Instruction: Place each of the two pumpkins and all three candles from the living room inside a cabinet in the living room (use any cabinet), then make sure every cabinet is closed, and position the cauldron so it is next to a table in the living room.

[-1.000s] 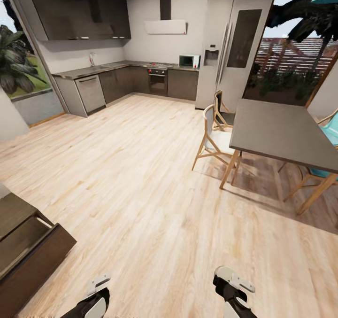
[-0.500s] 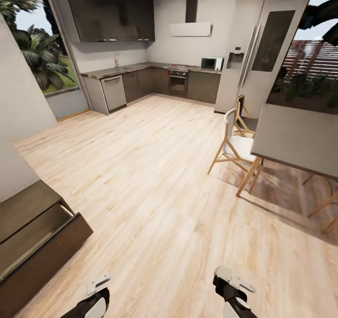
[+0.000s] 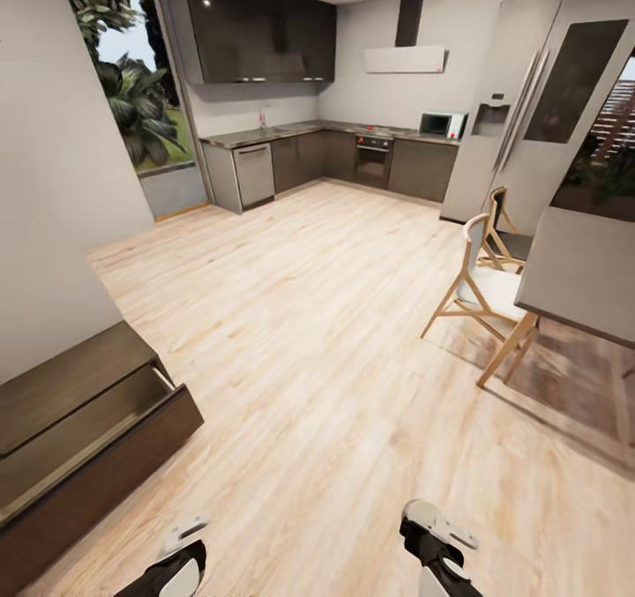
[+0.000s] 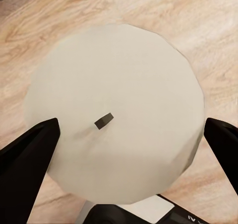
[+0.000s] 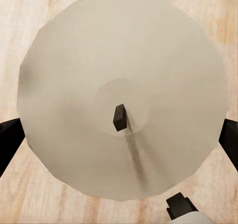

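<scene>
In the left wrist view a white candle with a short dark wick sits top-up between the two black fingers of my left gripper, which is shut on its sides. My right gripper holds a second white candle the same way above the wood floor. The long, low, dark-brown cabinet stands at the lower left of the head view, its front panel pulled out and open at the top. Both forearms show at the bottom edge of that view. The pumpkins and the cauldron are out of view.
A grey table with a white wooden chair stands at the right. A kitchen counter, dark wall cupboards and a fridge line the far wall. A white wall rises behind the cabinet. Light wood floor lies between.
The whole head view has swung left, so the kitchen and table sit further right and more of the cabinet shows. Both arms keep their place in the picture.
</scene>
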